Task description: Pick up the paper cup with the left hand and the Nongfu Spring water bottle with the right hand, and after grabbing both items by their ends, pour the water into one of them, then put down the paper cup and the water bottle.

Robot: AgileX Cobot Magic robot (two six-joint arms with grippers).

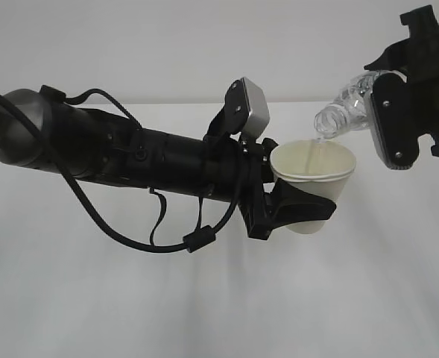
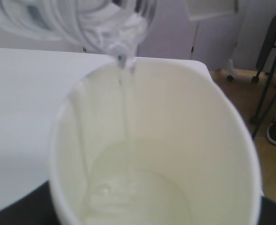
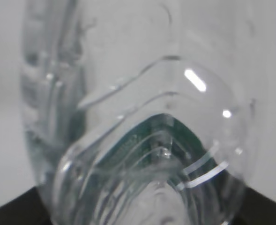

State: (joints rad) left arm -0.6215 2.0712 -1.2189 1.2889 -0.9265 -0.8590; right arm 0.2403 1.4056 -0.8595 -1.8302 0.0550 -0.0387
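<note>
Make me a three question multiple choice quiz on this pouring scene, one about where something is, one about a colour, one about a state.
1. Where is the mouth of the water bottle?
A. Above the cup's rim
B. Under the cup
C. Lying on the table

2. What colour is the inside of the paper cup?
A. Red
B. Cream
C. Black

3. What is the state of the cup?
A. Upside down
B. Crushed flat
C. Held in the left hand, taking in water

Answers: 1 A, the tilted neck sits over the rim. 2 B, the left wrist view shows a cream wall. 3 C, a stream falls into a pool at its bottom.
</note>
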